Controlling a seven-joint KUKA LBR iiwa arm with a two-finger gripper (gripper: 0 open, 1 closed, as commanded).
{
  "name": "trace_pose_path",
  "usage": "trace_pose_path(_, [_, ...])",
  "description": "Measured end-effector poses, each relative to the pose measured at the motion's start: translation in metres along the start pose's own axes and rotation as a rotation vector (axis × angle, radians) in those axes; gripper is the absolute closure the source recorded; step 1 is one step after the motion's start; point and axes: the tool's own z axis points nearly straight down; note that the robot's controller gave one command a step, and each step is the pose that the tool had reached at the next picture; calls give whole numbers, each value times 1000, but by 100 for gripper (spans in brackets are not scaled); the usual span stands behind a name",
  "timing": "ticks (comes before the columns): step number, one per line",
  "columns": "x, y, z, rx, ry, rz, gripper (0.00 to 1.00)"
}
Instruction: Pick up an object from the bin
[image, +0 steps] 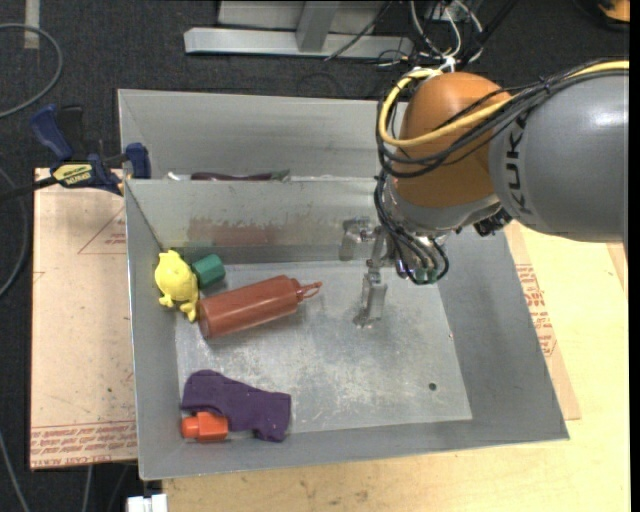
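Your gripper hangs over the bare bin floor, open or closed you cannot tell; move to the red bottle and straddle its middle

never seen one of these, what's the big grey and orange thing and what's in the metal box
That is a robot arm reaching in from the picture's right; the orange dome covers its wrist. One camera looks down into a grey metal bin. The arm's claw hangs over bare floor, just right of a red-brown squeeze bottle. Left of the bottle lie a yellow toy and a green block. Near the front lie a purple soft thing and a small orange piece. I see nothing held in the claw.
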Motion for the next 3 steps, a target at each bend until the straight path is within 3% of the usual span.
trace_pose_path(1, [-15, 16, 26, 1, -8, -53, 0])
trace_pose_path(2, [-20, 26, 87, -1, -6, -174, 0])
trace_pose_path(3, [-15, 42, 118, 0, 2, -154, 0])
